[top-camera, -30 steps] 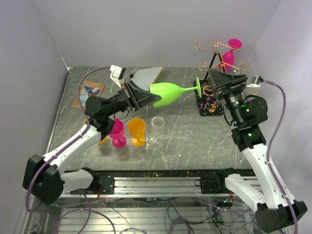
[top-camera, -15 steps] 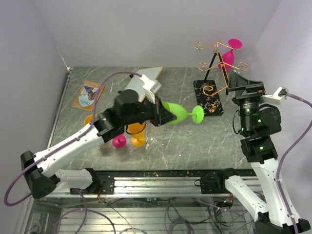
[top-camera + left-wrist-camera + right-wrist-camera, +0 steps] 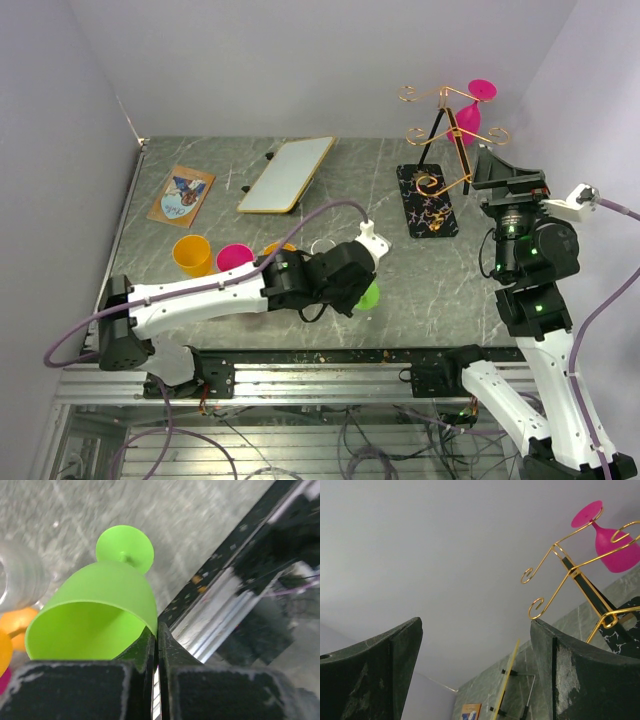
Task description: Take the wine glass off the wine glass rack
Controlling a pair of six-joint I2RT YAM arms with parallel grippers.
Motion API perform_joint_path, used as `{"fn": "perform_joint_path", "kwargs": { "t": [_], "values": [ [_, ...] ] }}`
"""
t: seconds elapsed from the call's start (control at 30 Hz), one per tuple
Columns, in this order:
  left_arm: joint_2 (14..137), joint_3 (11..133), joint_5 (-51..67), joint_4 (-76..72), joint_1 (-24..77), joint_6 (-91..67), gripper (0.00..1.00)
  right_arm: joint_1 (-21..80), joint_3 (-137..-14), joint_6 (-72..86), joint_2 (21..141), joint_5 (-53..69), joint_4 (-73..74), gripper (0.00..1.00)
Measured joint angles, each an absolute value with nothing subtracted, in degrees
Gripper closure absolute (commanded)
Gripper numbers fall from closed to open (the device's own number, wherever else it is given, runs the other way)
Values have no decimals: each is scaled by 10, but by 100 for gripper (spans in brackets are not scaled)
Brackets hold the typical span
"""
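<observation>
The wine glass rack (image 3: 447, 112) stands at the back right: gold wire arms, a dark slanted post and a black veined base (image 3: 427, 203). A pink wine glass (image 3: 470, 116) hangs upside down on its far arm and also shows in the right wrist view (image 3: 616, 548), as does the rack (image 3: 560, 575). My left gripper (image 3: 360, 290) is shut on the rim of a green wine glass (image 3: 95, 615), which is tilted low over the table's near edge (image 3: 371, 295). My right gripper (image 3: 476, 625) is open and empty, raised beside the rack's right side (image 3: 503, 167).
An orange cup (image 3: 192, 254) and a pink cup (image 3: 235, 257) stand at the front left. A clear cup (image 3: 15, 580) and an orange glass (image 3: 15, 625) stand close to the green glass. A white yellow-framed board (image 3: 288, 173) and a picture card (image 3: 183, 195) lie at the back left.
My left arm carried the green wine glass from beside the rack down to the table's near edge. My right gripper drew back from the rack.
</observation>
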State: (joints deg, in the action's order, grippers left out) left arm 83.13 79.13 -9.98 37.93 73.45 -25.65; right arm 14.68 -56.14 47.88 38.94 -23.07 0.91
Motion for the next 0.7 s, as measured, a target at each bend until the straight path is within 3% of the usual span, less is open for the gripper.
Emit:
{"fn": "perform_joint_path", "kwargs": {
  "t": [0.27, 0.7],
  "values": [
    [876, 787, -148, 496, 737, -260, 93, 147, -561, 474, 390, -237, 12, 12],
    [797, 720, -144, 561, 737, -294, 93, 147, -561, 476, 402, -238, 16, 13]
  ]
}}
